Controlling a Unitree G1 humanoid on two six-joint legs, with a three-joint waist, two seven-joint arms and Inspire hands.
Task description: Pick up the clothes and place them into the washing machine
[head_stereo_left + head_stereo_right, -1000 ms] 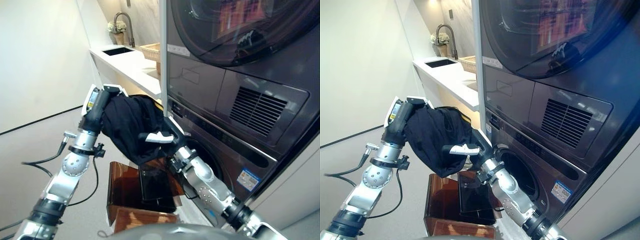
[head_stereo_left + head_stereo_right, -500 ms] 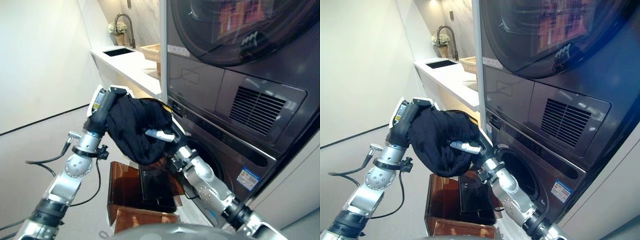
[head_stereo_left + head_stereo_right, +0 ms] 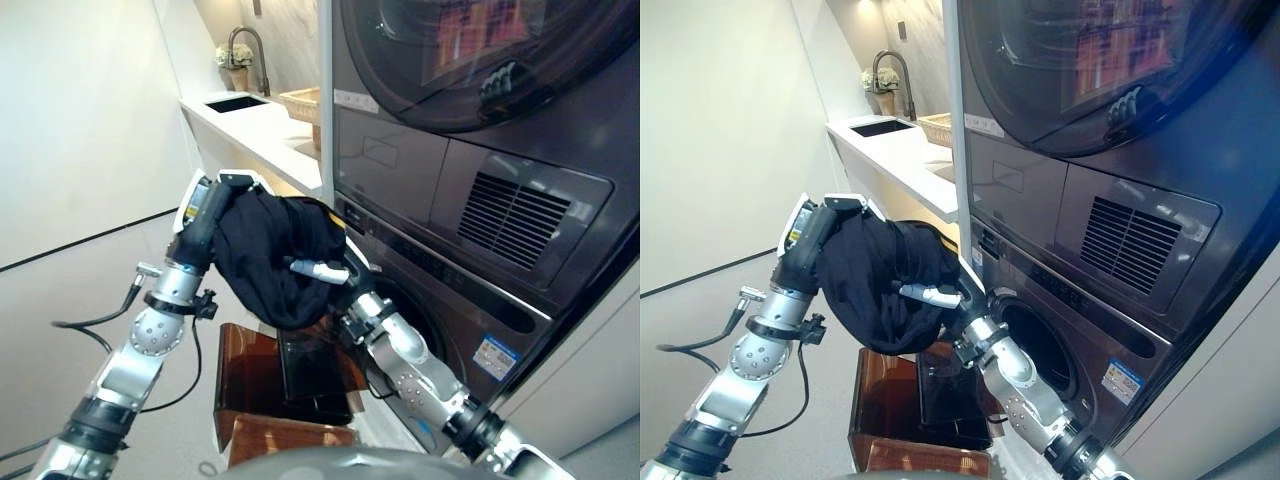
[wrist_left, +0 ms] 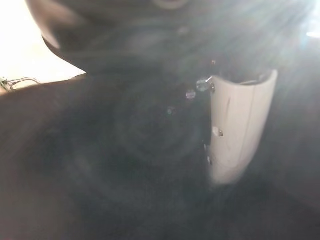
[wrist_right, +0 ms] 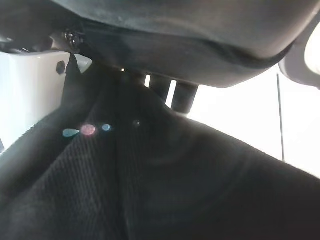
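Black fabric is filling both wrist views; the clothes (image 3: 270,255) are being carried as one dark bundle pressed between the two hands, raised off the floor in front of the stacked machines.

Left hand (image 3: 205,205): sitting on the bundle's outer side, away from the machines. Fingers are buried in cloth, so I cannot tell how they are set. Only the white thumb cover (image 4: 237,125) is showing in its wrist view.

Right hand (image 3: 940,292): lying on the machine side, white-covered thumb resting across the cloth, fingers beneath, closed on it.

Key relation: the washing machine opening (image 3: 1040,355) is lying lower than the bundle and toward the robot's right. The right hand is the nearer one and is sitting between cloth and opening. The bundle is hanging lumpy, slightly longer downward than across. Judgement: the next move is calling for lowering and pushing rightward, the left hand driving.

Below the bundle, a brown translucent bin (image 3: 255,385) is standing on the floor.

Writing: a small sticker (image 3: 497,356) on the washer front is showing print too small to read.
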